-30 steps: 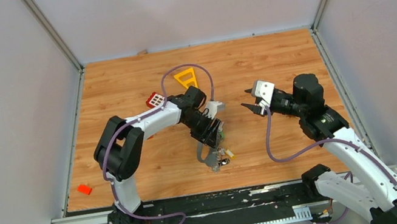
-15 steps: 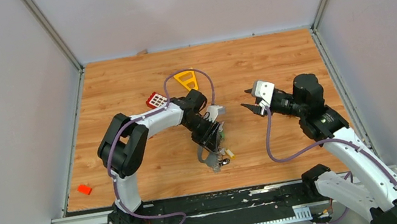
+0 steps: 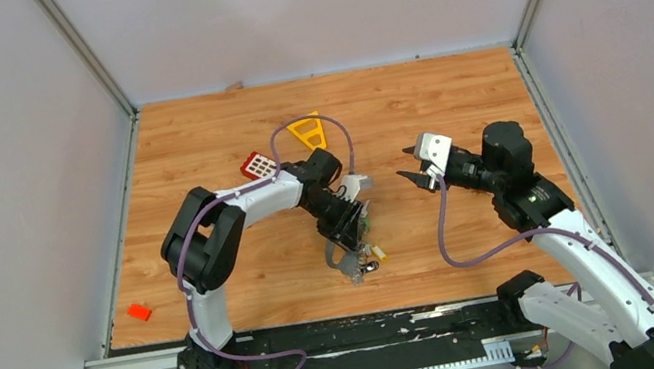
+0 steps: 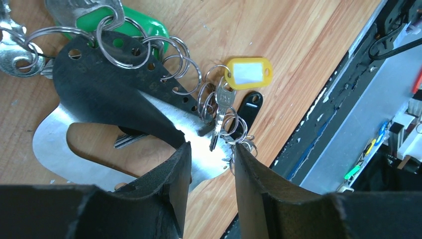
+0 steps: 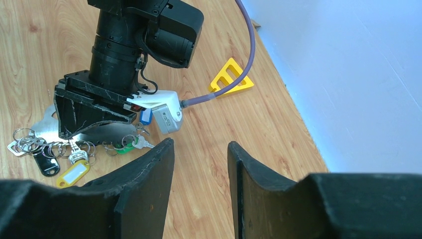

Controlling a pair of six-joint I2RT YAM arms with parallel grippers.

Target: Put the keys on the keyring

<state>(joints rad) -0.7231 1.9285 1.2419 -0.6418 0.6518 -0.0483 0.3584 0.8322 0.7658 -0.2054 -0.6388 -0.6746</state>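
Looks well along, with many keys (image 4: 222,98) threaded onto keyring (image 4: 50,144) on tabletop (image 4: 298,50). Straddles keyring with left tool (image 4: 210,149), grip unclear; holds right tool (image 5: 200,145) spread, empty.

Wooden table (image 3: 449,92): keyring (image 3: 345,261), keys (image 3: 372,258), orange block (image 3: 138,312)

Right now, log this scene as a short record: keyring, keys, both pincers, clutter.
keyring: grey, lying flat
keys: bunched on small rings, many threaded onto it; yellow, black, green tags
left pincer: jaws astride the keyring's end; grip unclear
right pincer: open, empty, away from the keys
clutter: yellow triangular frame, orange block
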